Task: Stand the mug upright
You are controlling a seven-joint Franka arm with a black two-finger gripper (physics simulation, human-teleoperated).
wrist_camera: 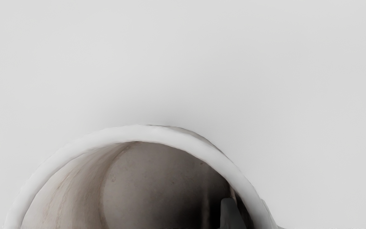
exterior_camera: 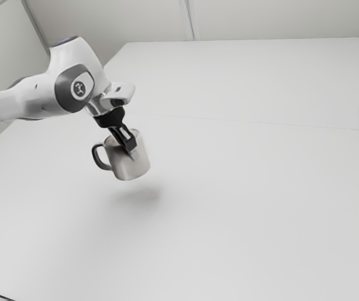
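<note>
Bright, diffuse light washes the exterior view, turning the bench [exterior_camera: 248,207] nearly white, while the wall [exterior_camera: 273,19] along the top edge is slightly greyer. A faint, soft-edged shadow [exterior_camera: 138,194] lies left of centre, beneath the mug [exterior_camera: 129,165]. In the wrist view, the mug's rim [wrist_camera: 132,133] glares white against pale grey, and its inside [wrist_camera: 145,178] falls from light brown to near black.
</note>
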